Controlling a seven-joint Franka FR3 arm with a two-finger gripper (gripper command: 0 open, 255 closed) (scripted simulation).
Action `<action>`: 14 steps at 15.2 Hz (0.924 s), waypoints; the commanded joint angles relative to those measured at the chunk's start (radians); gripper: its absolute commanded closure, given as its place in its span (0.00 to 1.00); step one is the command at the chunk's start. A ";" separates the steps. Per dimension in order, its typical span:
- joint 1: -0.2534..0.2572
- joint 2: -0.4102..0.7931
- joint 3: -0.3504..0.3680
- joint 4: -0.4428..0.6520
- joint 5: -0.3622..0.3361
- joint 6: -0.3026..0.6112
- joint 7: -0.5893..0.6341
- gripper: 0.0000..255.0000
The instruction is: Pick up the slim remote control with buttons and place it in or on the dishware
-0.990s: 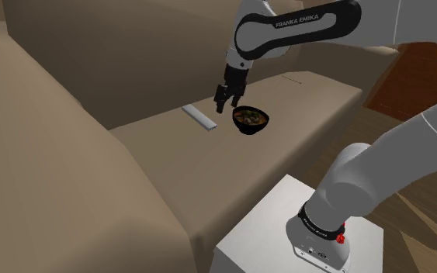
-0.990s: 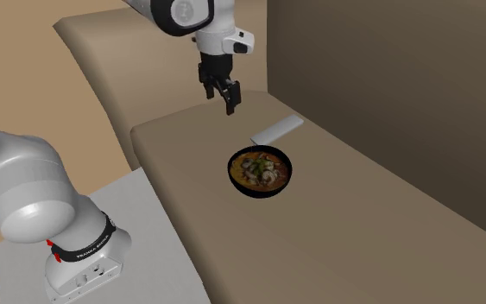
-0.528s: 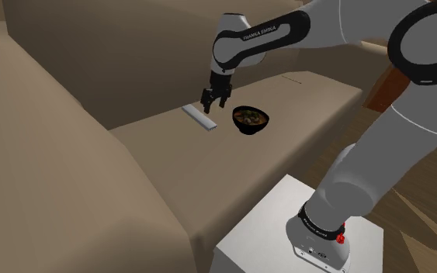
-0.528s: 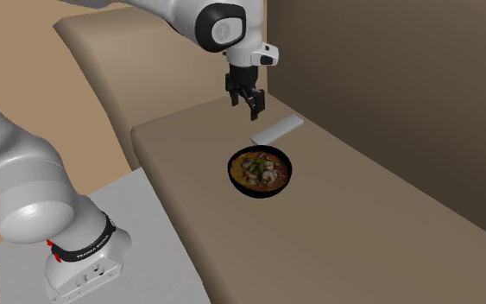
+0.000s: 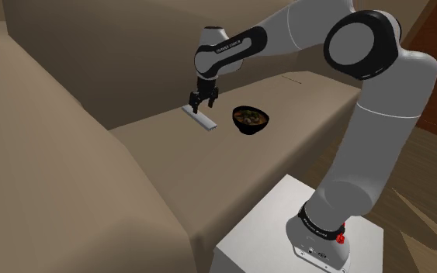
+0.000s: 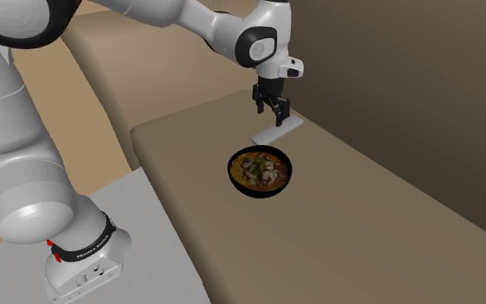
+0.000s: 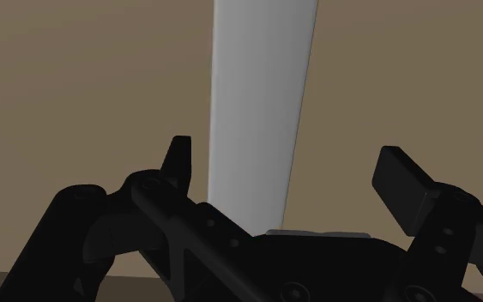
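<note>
Change of state: over the last second the arm has carried the jaws away from the bowl side and across to the remote control, and has lowered them. In the shoulder view they now hang just above the end of the remote control farther from the bowl; in the second exterior view they stand directly over the remote control, close to its surface. The remote control and the bowl lie where they lay a second ago, both on the sofa seat, near each other but apart. State of the jaws: wide open and holding nothing. In the wrist view the two fingers stand on either side of the long, plain grey-white remote control, which runs lengthwise away from the hand. No button detail can be made out on it. It sits nearer one finger than the other, and neither finger appears to touch it. Meaning for the task: the approach appears nearly complete and the jaws are set across the narrow width. The judged remaining steps are final descent, closure, lift, and transfer to the bowl. Because the remote control sits off-centre, closure may nudge it sideways before it seats. Count:

- one remote control
- one black bowl, already holding food
- one arm
- one pair of jaws with two fingers
- one stand
</note>
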 commanded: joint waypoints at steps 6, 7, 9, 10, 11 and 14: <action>-0.007 0.140 -0.007 0.093 -0.006 0.052 0.008 0.00; -0.007 0.148 -0.007 0.090 -0.006 0.063 0.008 0.00; -0.008 0.163 -0.007 0.084 -0.005 0.085 0.007 0.00; -0.009 0.168 -0.007 0.082 -0.004 0.091 0.007 0.00; -0.009 0.168 -0.007 0.082 -0.004 0.091 0.007 0.00; -0.009 0.168 -0.006 0.082 -0.004 0.091 0.007 0.00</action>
